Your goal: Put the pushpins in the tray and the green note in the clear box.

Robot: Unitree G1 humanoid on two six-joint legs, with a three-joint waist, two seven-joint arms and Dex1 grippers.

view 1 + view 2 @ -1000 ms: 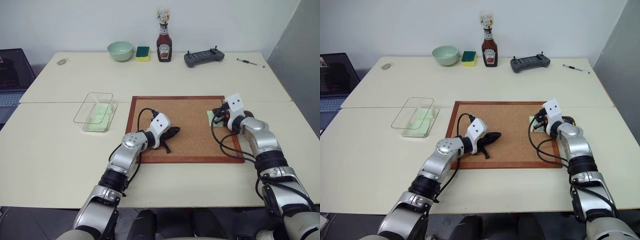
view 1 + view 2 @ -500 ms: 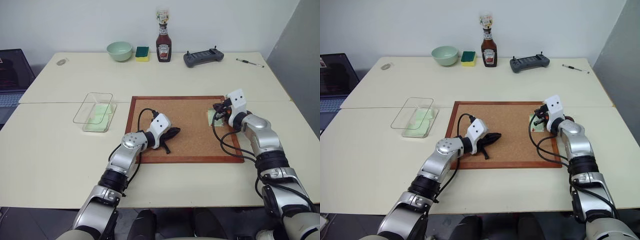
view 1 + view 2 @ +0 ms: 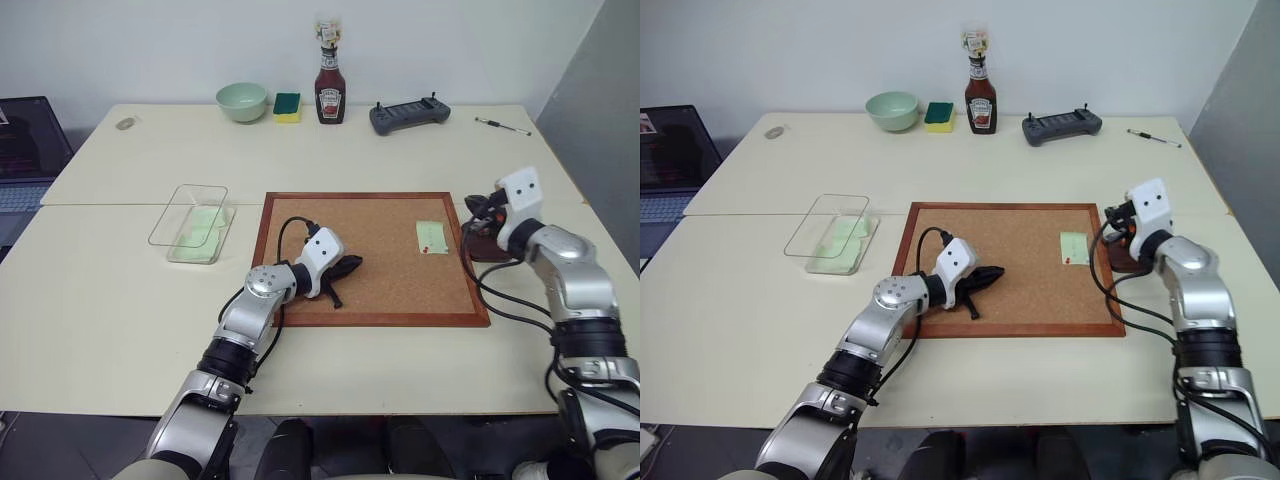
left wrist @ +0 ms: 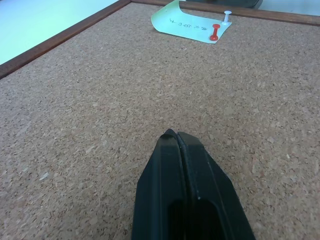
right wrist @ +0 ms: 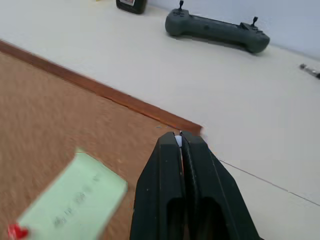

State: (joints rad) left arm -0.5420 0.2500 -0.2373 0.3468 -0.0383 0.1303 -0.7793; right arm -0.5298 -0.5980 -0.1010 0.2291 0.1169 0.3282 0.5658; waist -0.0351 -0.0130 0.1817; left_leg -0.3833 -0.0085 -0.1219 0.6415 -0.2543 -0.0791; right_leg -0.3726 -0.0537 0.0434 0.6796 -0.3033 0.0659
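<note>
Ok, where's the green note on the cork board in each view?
Left eye view: note near the board's right edge.
Right eye view: same spot, right of centre.
Left wrist view: far across the board.
Right wrist view: close by, on the board.
Shared landmark: the red pin at the note's corner.

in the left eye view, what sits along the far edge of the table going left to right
pale green bowl → green-and-yellow sponge → ketchup bottle → grey handheld controller → pen
</note>
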